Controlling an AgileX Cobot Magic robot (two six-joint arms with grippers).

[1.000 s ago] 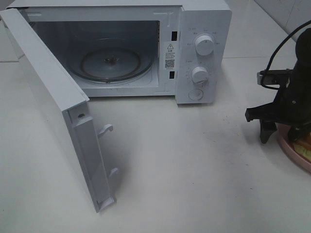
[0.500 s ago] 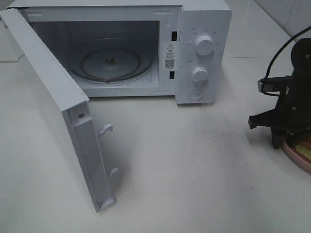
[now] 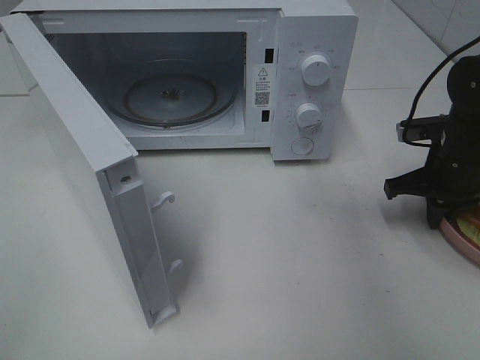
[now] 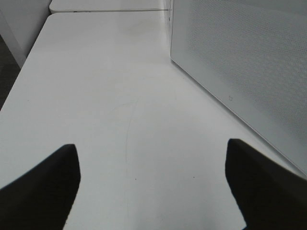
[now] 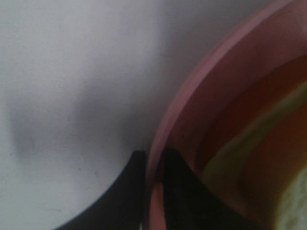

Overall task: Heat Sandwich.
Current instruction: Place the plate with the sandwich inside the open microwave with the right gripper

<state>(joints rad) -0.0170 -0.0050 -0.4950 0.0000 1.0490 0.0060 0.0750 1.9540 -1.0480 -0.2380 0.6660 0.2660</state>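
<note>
The sandwich [image 3: 472, 222] shows only as a pale yellow-green edge on the round pink plate [image 3: 459, 238] at the table's far right; the right wrist view shows its bread and filling [image 5: 249, 143] inside the plate's rim [image 5: 201, 81]. My right gripper [image 3: 441, 219] points down at the plate's left edge. Its two dark fingers [image 5: 175, 182] stand close together, one on each side of the rim, shut on it [image 5: 152, 157]. My left gripper [image 4: 153, 184] is wide open over bare table, out of the exterior view.
The white microwave [image 3: 311, 82] stands at the back with its door [image 3: 90, 172] swung open toward the front left and a glass turntable [image 3: 176, 97] inside. In the left wrist view the door's dotted panel [image 4: 240, 72] is close by.
My right gripper's fingers have closed onto the plate's rim, and the arm shifted slightly right over the plate. The left arm has not moved.
</note>
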